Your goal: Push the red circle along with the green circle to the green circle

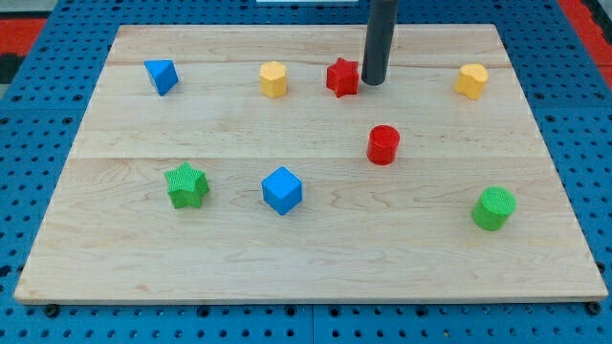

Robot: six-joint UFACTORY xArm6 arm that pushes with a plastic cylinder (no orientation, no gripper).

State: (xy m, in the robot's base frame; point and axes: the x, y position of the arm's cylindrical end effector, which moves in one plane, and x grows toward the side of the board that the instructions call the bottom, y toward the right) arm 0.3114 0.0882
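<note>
The red circle (383,144) stands right of the board's middle. The green circle (493,208) stands at the lower right, well apart from it. My tip (373,82) is near the view's top, just right of the red star (342,77) and almost touching it. The tip is above the red circle in the view, with a clear gap between them.
A blue triangle (162,75) is at the upper left, a yellow hexagon (273,79) left of the red star, and a yellow heart-like block (470,80) at the upper right. A green star (186,185) and a blue cube (282,189) are at the lower left. The wooden board (306,258) lies on a blue pegboard.
</note>
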